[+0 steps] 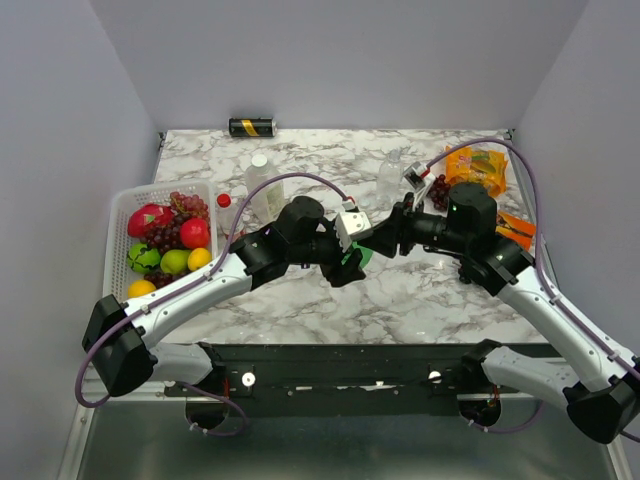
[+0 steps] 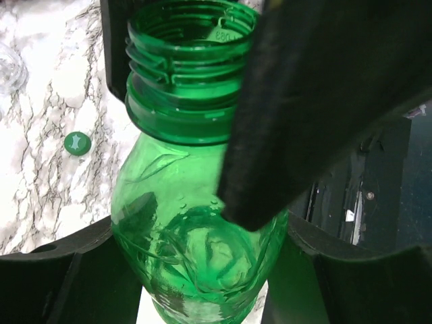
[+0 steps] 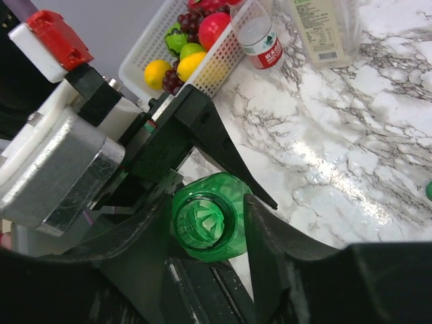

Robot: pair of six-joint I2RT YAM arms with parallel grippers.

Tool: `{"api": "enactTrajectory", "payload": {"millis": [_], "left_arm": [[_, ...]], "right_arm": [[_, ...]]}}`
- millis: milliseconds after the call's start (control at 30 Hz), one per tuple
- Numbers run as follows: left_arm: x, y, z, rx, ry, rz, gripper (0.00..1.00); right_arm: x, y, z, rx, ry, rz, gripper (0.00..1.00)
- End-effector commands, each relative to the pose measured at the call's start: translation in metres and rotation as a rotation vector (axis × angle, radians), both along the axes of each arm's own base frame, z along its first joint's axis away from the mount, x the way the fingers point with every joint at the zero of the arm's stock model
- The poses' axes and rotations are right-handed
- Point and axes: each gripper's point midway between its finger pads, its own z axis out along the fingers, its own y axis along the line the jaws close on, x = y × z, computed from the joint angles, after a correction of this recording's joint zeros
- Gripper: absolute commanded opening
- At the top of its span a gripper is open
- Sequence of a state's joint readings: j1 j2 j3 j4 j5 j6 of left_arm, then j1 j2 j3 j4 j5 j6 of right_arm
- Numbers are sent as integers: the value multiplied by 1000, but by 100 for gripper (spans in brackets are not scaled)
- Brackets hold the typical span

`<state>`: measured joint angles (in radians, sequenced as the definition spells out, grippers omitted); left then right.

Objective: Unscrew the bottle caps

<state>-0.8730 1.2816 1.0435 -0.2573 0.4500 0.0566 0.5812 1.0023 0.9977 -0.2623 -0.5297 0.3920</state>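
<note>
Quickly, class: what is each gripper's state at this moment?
Left gripper: closed on the green bottle, around its body.
Right gripper: straddles the bottle's open neck; clamped or not cannot be told.

Overhead, the green bottle [image 1: 352, 258] is barely a sliver; on the left wrist cam its base runs off-frame and a blurry black finger [image 2: 317, 108] covers its right side.

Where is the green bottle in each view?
Top external: green bottle at picture centre, mostly hidden.
Left wrist: fills the middle, open mouth up top.
Right wrist: lower centre, seen down its open mouth.
Shared landmark: marble table under it.
</note>
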Motion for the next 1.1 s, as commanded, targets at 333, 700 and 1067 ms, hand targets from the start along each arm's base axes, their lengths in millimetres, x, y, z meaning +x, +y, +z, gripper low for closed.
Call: {"api": "enactTrajectory", "payload": {"millis": [333, 700, 1067], "left_arm": [[7, -4, 17, -38, -56, 19, 85], [14, 3, 23, -21, -92, 60, 99], [73, 73, 79, -153, -231, 448, 99]], "right_arm": [[21, -14, -15, -57, -44, -135, 1], [75, -59, -12, -211, -148, -463, 1], [137, -103, -48, -424, -194, -801, 1]]}}
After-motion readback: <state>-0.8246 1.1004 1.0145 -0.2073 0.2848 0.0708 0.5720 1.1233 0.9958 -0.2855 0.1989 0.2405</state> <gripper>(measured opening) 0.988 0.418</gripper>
